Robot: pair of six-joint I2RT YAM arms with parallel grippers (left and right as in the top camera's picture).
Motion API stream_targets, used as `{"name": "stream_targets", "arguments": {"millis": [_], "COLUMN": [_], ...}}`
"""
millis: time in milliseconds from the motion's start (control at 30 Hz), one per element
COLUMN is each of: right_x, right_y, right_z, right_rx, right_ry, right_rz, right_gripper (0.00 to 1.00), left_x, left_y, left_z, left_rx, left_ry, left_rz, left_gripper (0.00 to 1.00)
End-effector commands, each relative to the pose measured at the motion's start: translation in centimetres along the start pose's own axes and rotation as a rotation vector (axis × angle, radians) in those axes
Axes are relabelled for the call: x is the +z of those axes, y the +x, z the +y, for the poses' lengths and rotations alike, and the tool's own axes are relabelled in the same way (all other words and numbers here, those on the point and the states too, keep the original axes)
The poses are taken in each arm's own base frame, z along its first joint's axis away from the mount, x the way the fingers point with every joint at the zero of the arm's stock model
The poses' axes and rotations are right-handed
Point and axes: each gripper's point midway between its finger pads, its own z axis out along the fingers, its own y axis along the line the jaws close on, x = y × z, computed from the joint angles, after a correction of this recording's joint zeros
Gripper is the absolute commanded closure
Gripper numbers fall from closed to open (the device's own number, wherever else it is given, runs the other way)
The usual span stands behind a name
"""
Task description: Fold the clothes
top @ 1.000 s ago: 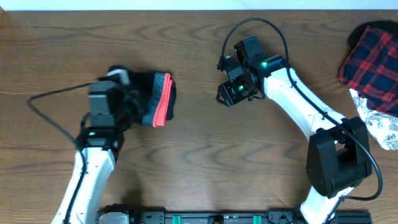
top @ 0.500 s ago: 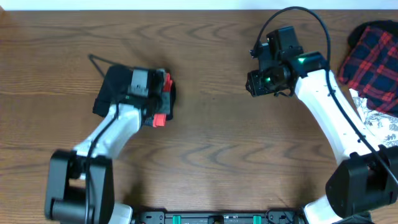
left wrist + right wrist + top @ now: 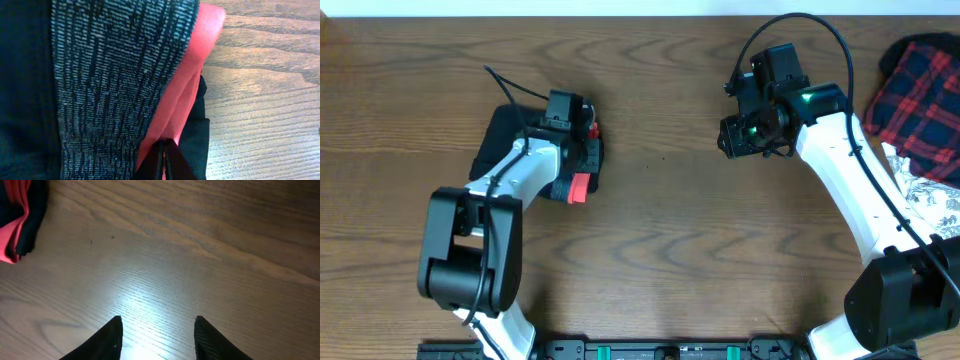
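Observation:
The clothes, black trousers (image 3: pixel 498 145), lie in a folded bundle left of the table's middle. Their red-orange edge (image 3: pixel 578 188) pokes out at the right side. My left gripper (image 3: pixel 580 160) is down on that side of the bundle. In the left wrist view its jaws (image 3: pixel 164 150) are shut tight, tips on the red-orange edge (image 3: pixel 195 65) beside the grey-flecked waistband (image 3: pixel 110 75). The edge's fabric is pinched between them. My right gripper (image 3: pixel 735 140) hovers open over bare wood, jaws (image 3: pixel 157 322) apart with nothing between. A corner of the trousers (image 3: pixel 17 210) shows at the upper left there.
A red-and-black plaid garment (image 3: pixel 920 90) lies at the far right edge, with a white floral-print cloth (image 3: pixel 932 205) just below it. Brown wood table (image 3: pixel 660 230) lies between the two arms.
My left arm has swung round and its gripper has moved right across the bundle to the red-orange edge and shut. My right gripper drew back to the right, then held still.

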Motion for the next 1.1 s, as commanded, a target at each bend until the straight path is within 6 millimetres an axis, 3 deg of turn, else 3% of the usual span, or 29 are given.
{"name": "stream_targets", "arguments": {"millis": [0, 233, 400, 600, 733, 833, 967, 1033, 1067], "right_x": [-0.6, -0.6, -0.6, -0.6, -0.6, -0.6, -0.6, -0.6, -0.6], "right_y": [-0.4, -0.5, -0.5, -0.5, -0.5, -0.6, -0.5, -0.5, -0.5], "right_z": [-0.3, -0.3, -0.3, -0.2, -0.1, -0.2, -0.2, -0.2, -0.2], "right_rx": [0.008, 0.008, 0.007, 0.008, 0.006, 0.005, 0.006, 0.006, 0.006], "right_ry": [0.004, 0.004, 0.004, 0.0, -0.001, 0.0, 0.0, 0.0, 0.0], "right_rz": [-0.019, -0.02, -0.022, -0.022, -0.022, -0.024, -0.023, -0.022, -0.023], "right_gripper": [0.55, 0.55, 0.55, 0.55, 0.56, 0.55, 0.56, 0.56, 0.55], "left_x": [3.2, 2.6, 1.3, 0.7, 0.5, 0.1, -0.8, -2.2, -3.0], "left_y": [4.9, 8.1, 9.7, 8.8, 7.6, 7.1, 5.2, 3.7, 3.1], "left_z": [1.3, 4.8, 9.1, 14.8, 17.2, 17.6, 15.2, 14.2, 14.1], "left_rx": [-0.01, -0.225, -0.38, -0.525, -0.574, -0.589, -0.592, -0.6, -0.607], "left_ry": [-0.038, -0.04, -0.037, -0.069, -0.084, -0.074, 0.079, 0.141, 0.141], "left_rz": [0.174, 0.31, 0.365, 0.267, 0.194, 0.18, 0.13, 0.08, 0.055], "left_gripper": [0.94, 0.94, 0.93, 0.92, 0.92, 0.93, 0.92, 0.83, 0.73]}}
